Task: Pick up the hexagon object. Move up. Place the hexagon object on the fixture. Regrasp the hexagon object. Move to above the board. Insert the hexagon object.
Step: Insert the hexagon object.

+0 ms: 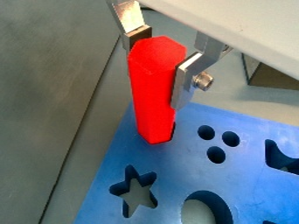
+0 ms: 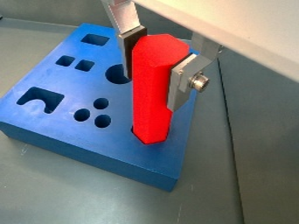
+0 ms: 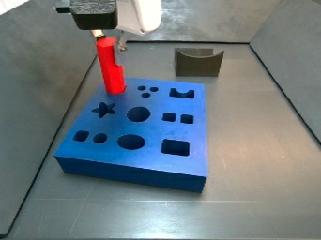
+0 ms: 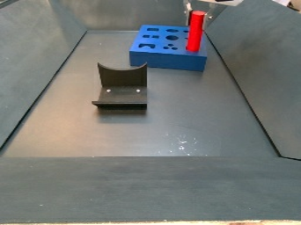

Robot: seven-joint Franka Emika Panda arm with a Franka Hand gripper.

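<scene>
We saw the claw (image 1: 163, 54) pinching the hexagon object (image 1: 152, 87) near its top end, a silver finger (image 2: 187, 77) flat against one side and its partner against the opposite side. The peg hung straight down from the claw, long axis upright, with its lower end at the board (image 3: 145, 150), at the corner nearest the star hole (image 3: 104, 110). Insertion looked started or about to start; the remaining move is, we'd judge, straight down along the peg's axis. Both wrist views showed the lower end meeting the board's top face, though how deep it sat we couldn't tell. Only the side views showed the whole fixture (image 4: 120, 86), empty and well apart from the board.
</scene>
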